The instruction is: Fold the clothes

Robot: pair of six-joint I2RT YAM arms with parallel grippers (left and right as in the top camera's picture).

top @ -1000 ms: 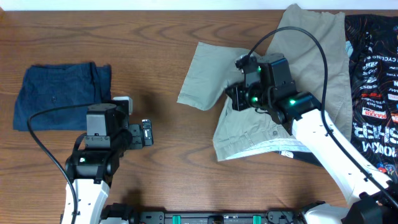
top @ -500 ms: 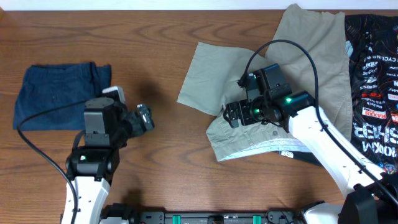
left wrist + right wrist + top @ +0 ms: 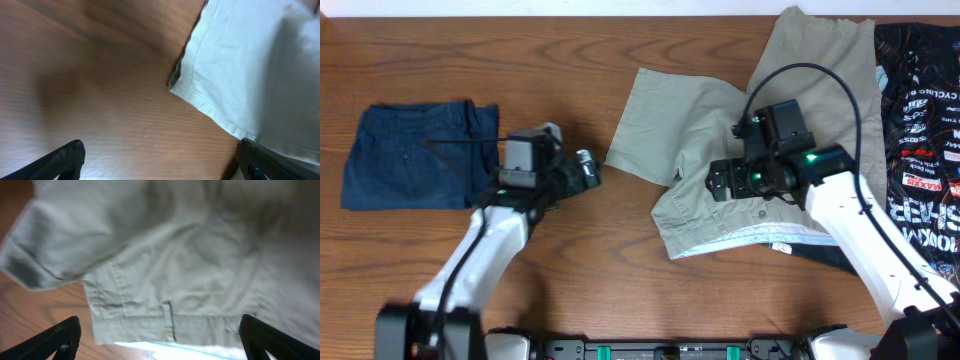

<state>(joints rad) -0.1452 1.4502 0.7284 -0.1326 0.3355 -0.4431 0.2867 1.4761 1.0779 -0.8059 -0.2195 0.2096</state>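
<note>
A brown wood-grain table (image 3: 570, 60) fills the overhead view. On its right half lies a pair of light khaki-beige cotton shorts (image 3: 835, 100), rumpled and only partly spread. One wide leg reaches toward the far right and the other is splayed left toward the table's middle. The waistband lies at the near edge and shows a strip of pale inner lining (image 3: 750, 238). Just right of the shorts, at the table's right edge, lies a black garment with white and red printed lettering (image 3: 920, 120). Well apart, at the far left, lies a smaller pair of dark navy-blue shorts (image 3: 410, 155), folded into a neat rectangle. The white right arm (image 3: 865, 235) reaches in from the near right. Its black right gripper (image 3: 720, 182) is over the khaki shorts near the waistband, with its jaws spread wide and gripping nothing. The white left arm (image 3: 485, 245) stretches from the near left toward the centre. Its left gripper (image 3: 588, 170) is over bare wood, close to the left leg's hem corner (image 3: 175, 85), jaws likewise wide apart and empty. A small belt loop (image 3: 167, 314) crosses the waistband in the right wrist view.
</note>
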